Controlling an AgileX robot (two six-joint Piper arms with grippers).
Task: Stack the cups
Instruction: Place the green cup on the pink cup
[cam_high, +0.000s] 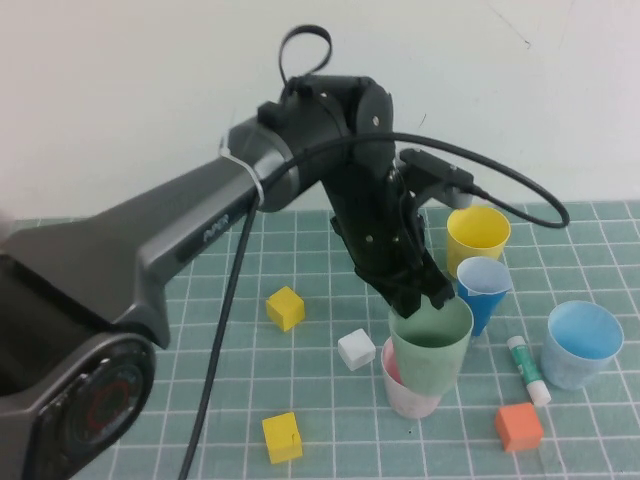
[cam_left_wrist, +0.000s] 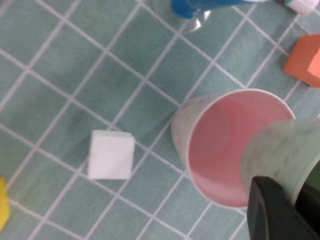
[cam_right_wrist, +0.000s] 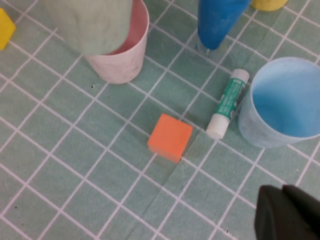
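Observation:
My left gripper is shut on the rim of the sage green cup and holds it tilted, with its base at the mouth of the pale pink cup, which stands upright on the mat. In the left wrist view the green cup overlaps one side of the pink cup's opening. The yellow cup stands behind, and the light blue cup stands at the right. My right gripper is shut and empty, above the mat near the light blue cup.
A dark-blue cone tube stands close behind and to the right of the green cup. A glue stick and an orange cube lie to the right, a white cube to the left, and two yellow cubes further left.

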